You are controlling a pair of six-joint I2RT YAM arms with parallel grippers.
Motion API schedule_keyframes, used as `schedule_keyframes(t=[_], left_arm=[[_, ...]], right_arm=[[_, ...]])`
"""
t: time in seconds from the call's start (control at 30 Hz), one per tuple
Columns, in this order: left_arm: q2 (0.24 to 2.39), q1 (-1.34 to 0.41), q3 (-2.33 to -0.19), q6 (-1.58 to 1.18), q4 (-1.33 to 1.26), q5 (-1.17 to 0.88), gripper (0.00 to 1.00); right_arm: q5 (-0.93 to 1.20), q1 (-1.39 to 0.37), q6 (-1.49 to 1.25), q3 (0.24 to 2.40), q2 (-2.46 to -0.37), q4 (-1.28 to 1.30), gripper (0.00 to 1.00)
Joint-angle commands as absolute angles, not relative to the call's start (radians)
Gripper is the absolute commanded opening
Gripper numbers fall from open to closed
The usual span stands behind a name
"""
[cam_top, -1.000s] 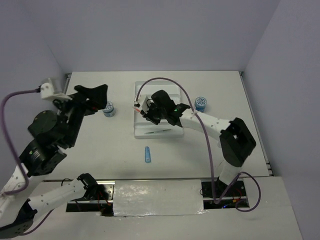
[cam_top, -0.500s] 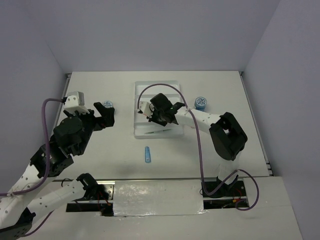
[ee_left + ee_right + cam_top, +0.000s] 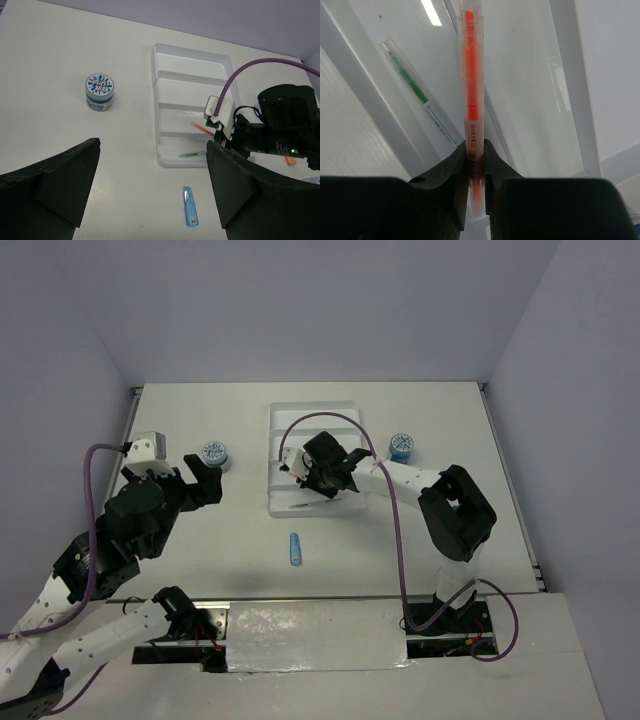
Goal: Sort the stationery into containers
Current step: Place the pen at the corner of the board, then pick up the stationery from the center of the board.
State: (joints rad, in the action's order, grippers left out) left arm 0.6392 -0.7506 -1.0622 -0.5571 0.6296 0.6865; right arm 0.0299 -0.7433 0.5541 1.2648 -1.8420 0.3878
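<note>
The white four-compartment tray (image 3: 310, 425) lies at the table's middle; it also shows in the left wrist view (image 3: 192, 65). My right gripper (image 3: 318, 472) is over its near half, shut on an orange pen (image 3: 471, 75) held just above a divider (image 3: 570, 75). A grey-green pen (image 3: 412, 82) lies in the nearest compartment. My left gripper (image 3: 205, 483) is open and empty, just near of a blue-white tub (image 3: 214, 455). A second tub (image 3: 401, 447) stands right of the tray. A short blue stick (image 3: 295, 548) lies on the table near of the tray.
In the left wrist view a short orange stick (image 3: 290, 161) lies on the table behind the right arm. The right arm's purple cable (image 3: 330, 420) arcs over the tray. Walls close off the table's far, left and right sides.
My left arm has swung down and back, so its gripper now sits just near of the left tub. My right gripper has shifted slightly over the tray with the orange pen.
</note>
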Motion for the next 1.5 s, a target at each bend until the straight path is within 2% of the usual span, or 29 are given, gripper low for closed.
schedule_keyframes(t=[0.0, 0.23, 0.27, 0.47, 0.5, 0.53, 0.57, 0.6, 0.67, 0.73, 0.8, 0.9, 1.0, 1.1, 1.2, 1.47], left_arm=[[0.637, -0.752, -1.089, -0.563, 0.658, 0.709, 0.99], [0.627, -0.752, -1.085, -0.563, 0.664, 0.718, 0.99], [0.629, -0.752, -1.086, -0.561, 0.667, 0.719, 0.99], [0.638, -0.752, -1.088, -0.566, 0.670, 0.724, 0.99], [0.641, -0.752, -1.092, -0.568, 0.673, 0.729, 0.99], [0.649, -0.752, -1.095, -0.571, 0.686, 0.735, 0.99], [0.655, -0.752, -1.098, -0.571, 0.693, 0.745, 0.99], [0.661, -0.752, -1.106, -0.572, 0.704, 0.749, 0.99], [0.687, -0.752, -1.114, -0.568, 0.741, 0.765, 0.99], [0.712, -0.752, -1.117, -0.568, 0.773, 0.793, 0.99], [0.729, -0.752, -1.108, -0.578, 0.840, 0.846, 0.99], [0.739, -0.750, -1.062, -0.635, 0.911, 0.944, 0.99], [0.697, -0.714, -0.997, -0.704, 0.898, 0.959, 0.99], [0.641, -0.619, -0.954, -0.646, 0.815, 0.867, 0.99], [0.627, -0.560, -0.910, -0.580, 0.744, 0.775, 0.99], [0.695, -0.522, -0.899, -0.517, 0.710, 0.666, 0.99]], right_arm=[[0.037, -0.749, 0.529, 1.256, -1.796, 0.371, 0.23], [0.031, -0.749, 0.514, 1.244, -1.776, 0.356, 0.29], [0.028, -0.749, 0.512, 1.241, -1.775, 0.356, 0.37], [-0.023, -0.747, 0.448, 1.232, -1.695, 0.308, 0.39], [-0.032, -0.749, 0.422, 1.233, -1.646, 0.301, 0.50], [-0.034, -0.752, 0.352, 1.241, -1.622, 0.290, 0.68], [-0.025, -0.756, 0.315, 1.253, -1.596, 0.290, 0.98], [-0.012, -0.761, 0.269, 1.258, -1.544, 0.288, 1.00], [-0.012, -0.813, 0.126, 1.234, -1.469, 0.262, 1.00], [-0.194, -0.891, -0.109, 1.153, -1.422, 0.190, 1.00], [-0.286, -0.936, -0.275, 1.096, -1.385, 0.181, 1.00], [-0.489, -1.064, -0.536, 1.068, -1.437, 0.294, 0.98], [-0.643, -1.186, -0.624, 1.152, -1.551, 0.420, 0.95], [-0.663, -1.249, -0.641, 1.192, -1.637, 0.428, 0.93], [-0.569, -1.259, -0.650, 1.163, -1.678, 0.365, 0.89], [-0.468, -1.259, -0.690, 1.109, -1.766, 0.325, 0.84]])
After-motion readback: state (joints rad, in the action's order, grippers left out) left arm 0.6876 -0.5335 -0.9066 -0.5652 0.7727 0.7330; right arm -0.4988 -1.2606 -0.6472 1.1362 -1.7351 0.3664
